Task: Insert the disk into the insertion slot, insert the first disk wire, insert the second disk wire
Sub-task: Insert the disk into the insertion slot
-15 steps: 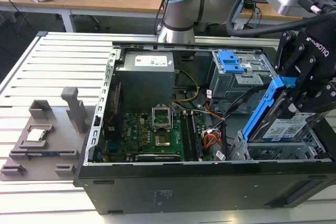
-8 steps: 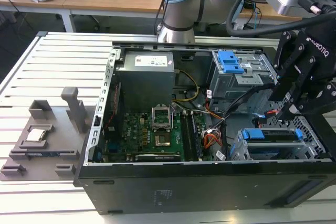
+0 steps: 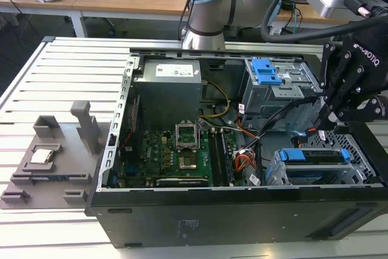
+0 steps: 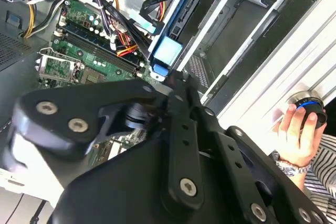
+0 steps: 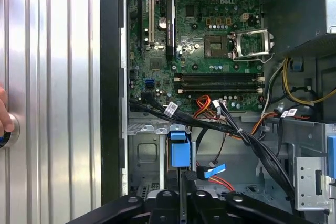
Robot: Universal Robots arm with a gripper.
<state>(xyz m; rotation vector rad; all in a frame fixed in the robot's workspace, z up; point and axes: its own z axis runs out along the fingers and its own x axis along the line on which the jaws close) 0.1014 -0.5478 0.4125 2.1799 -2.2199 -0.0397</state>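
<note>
So, step 1 looks done imo: the disk [image 3: 316, 158] sits in the slot [image 3: 356, 148], blue caddy tabs showing at both ends, low in the case [image 3: 212, 216] corner on the exterior view's right.

Wires: can't confirm either is plugged in. A blue-tipped connector [image 5: 212, 171] seems to lie free just beside the gripper [image 5: 182, 182] in the first wrist view, so prob both wire steps are left.

Gripper hovers right over the disk's end w/ jaws slightly open and closing. Can't tell if they're pinching a wire.

Containers: the case holds the mobo [image 3: 176, 150], PSU [image 3: 170, 89], a taller cage [image 3: 273, 89] w/ blue clip, plus a cable bundle [image 5: 210, 124] draped across. A grey tray [image 3: 24, 180] outside the case, exterior view's left, has a chip [image 3: 41, 156] in one pocket.
</note>
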